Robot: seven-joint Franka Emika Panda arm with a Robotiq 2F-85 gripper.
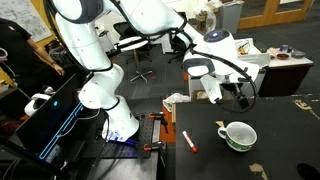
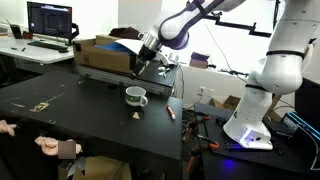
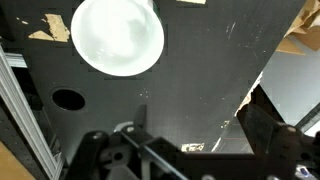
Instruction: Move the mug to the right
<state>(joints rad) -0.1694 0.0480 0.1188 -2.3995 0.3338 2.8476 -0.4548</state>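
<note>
The mug (image 1: 238, 135) is a wide white bowl-like cup with a faint green pattern. It stands upright on the black table (image 1: 280, 150) and shows in both exterior views (image 2: 136, 96). In the wrist view the mug (image 3: 118, 38) is at the top, seen from above, with a pale empty interior. My gripper (image 1: 238, 96) hangs above and a little behind the mug, apart from it, as an exterior view (image 2: 140, 68) also shows. Its fingers (image 3: 195, 135) are spread wide with only bare table between them.
A red-and-white marker pen (image 1: 189, 142) lies near the table edge, beside the mug (image 2: 170, 113). A cardboard box (image 2: 100, 50) stands at the back of the table. A small pale scrap (image 2: 135, 116) lies in front of the mug. The table has a round hole (image 3: 68, 99).
</note>
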